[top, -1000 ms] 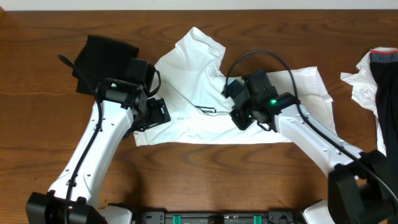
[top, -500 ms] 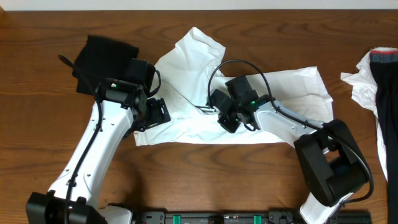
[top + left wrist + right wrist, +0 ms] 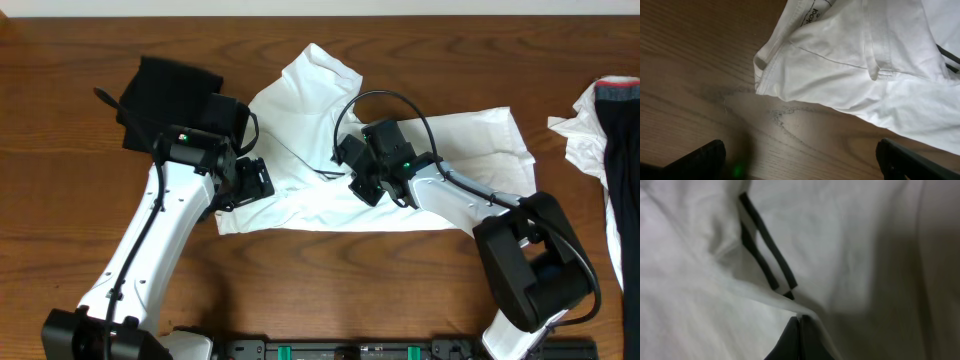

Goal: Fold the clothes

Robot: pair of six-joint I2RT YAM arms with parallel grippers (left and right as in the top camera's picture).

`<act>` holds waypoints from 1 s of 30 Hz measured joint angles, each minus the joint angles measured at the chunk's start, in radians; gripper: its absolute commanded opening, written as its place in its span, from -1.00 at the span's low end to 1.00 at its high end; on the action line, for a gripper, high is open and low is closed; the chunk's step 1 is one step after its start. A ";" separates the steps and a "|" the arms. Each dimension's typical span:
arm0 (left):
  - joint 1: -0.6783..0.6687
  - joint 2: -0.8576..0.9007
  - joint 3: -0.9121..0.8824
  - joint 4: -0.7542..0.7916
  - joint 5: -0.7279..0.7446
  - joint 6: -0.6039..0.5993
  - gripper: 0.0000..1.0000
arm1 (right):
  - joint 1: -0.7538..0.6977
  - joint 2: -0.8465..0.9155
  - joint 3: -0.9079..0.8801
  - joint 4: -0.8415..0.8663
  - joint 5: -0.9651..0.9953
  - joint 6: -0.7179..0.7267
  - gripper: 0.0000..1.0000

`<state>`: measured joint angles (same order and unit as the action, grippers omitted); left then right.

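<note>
A brown wooden table (image 3: 330, 290), faintly scuffed grey in the left wrist view, is bordered at the top by a pale strip (image 3: 320, 6). A white T-shirt (image 3: 300, 110) is spread crumpled at centre. A black garment (image 3: 160, 90) is seen upper left, and white-and-dark clothes (image 3: 600, 130) at the right edge. The left gripper (image 3: 245, 183) is held wide open over the shirt's lower-left hem. The right gripper (image 3: 799, 335) is pressed shut against the shirt's middle, and it cannot be told whether any cloth is pinched.

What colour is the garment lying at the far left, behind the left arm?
The garment is plain black; the overhead view shows it best.
</note>
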<state>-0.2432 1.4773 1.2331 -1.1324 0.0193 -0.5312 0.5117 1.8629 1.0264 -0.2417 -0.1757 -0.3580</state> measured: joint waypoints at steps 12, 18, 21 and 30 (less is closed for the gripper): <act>0.000 0.000 0.000 0.000 0.000 0.000 0.96 | -0.224 -0.343 0.013 -0.334 0.233 0.330 -0.73; 0.000 0.000 0.000 0.000 0.000 0.000 0.96 | -0.417 -0.315 0.000 -0.496 0.271 0.409 -0.91; 0.000 0.000 0.000 0.000 0.000 0.000 0.96 | -0.492 -0.291 -0.015 -0.492 0.279 0.424 -0.92; 0.000 0.000 0.000 0.000 0.000 0.000 0.96 | -0.603 -0.160 -0.079 -0.426 0.284 0.458 -0.95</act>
<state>-0.2432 1.4773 1.2331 -1.1324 0.0193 -0.5308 -0.0910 1.7027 0.9478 -0.6682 0.1085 0.1001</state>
